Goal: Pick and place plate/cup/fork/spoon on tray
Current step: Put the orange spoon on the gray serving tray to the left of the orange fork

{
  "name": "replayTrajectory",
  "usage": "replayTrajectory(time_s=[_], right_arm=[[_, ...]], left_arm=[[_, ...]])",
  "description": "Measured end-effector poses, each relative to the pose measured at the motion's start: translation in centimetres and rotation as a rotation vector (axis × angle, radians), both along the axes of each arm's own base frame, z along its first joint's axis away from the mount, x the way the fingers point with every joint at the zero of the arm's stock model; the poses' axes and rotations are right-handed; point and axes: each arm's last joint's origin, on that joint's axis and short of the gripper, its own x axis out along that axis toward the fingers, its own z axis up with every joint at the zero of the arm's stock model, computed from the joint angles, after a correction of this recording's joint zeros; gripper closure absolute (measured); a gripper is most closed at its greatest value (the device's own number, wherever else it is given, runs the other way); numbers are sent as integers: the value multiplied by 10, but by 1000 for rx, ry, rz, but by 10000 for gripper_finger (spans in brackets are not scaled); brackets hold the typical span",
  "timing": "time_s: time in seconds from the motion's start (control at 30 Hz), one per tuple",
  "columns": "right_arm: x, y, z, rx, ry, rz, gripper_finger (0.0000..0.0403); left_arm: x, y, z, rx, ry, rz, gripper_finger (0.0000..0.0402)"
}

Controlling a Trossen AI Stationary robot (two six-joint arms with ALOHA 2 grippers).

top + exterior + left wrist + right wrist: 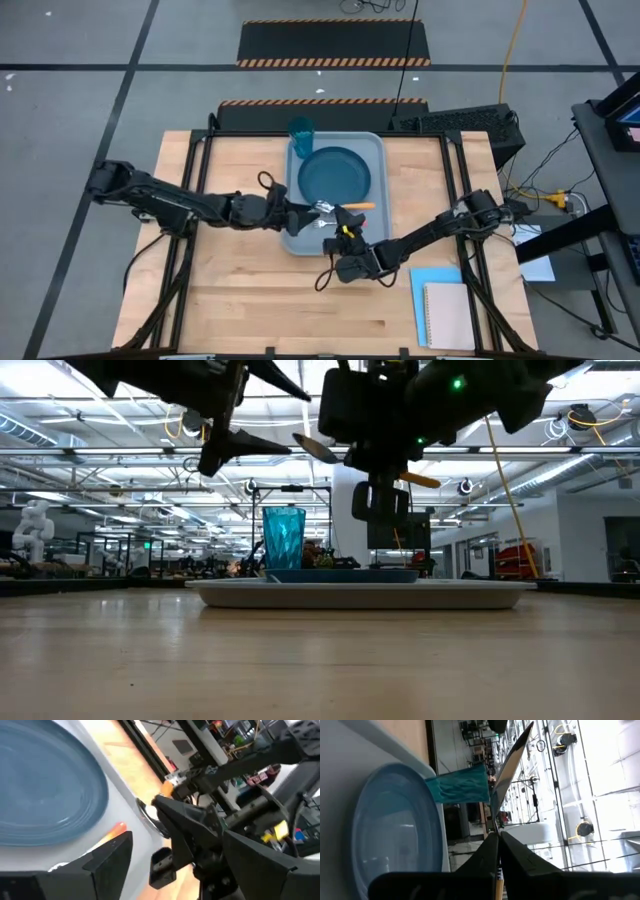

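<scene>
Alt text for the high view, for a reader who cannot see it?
Top-down view of a wooden table where a tray holds a blue plate, a teal cup at its far corner and an orange-handled utensil. The left gripper and right gripper meet over the tray's near edge. A notebook lies near the right corner.

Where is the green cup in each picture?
High view: the cup stands in the tray's far left corner, just beyond the plate.
Low view: left of centre, upright on the tray, behind the plate's rim.
Left wrist view: not in it.
Right wrist view: near the middle, past the plate's edge.
Shared landmark: the plate, always right next to the cup.
</scene>
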Motion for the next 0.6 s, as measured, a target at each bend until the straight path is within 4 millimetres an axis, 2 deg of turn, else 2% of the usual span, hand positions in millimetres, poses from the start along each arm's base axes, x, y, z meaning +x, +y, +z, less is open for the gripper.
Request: replayTrajectory(time_s=[0.27,0.6], right_arm=[[0,-1,1,-8,9,-8,403],[0,-1,1,-8,14,-4,403]], left_arm=[[8,12,-16,-25,52,46,182],[10,16,-15,-1,44,49,282]])
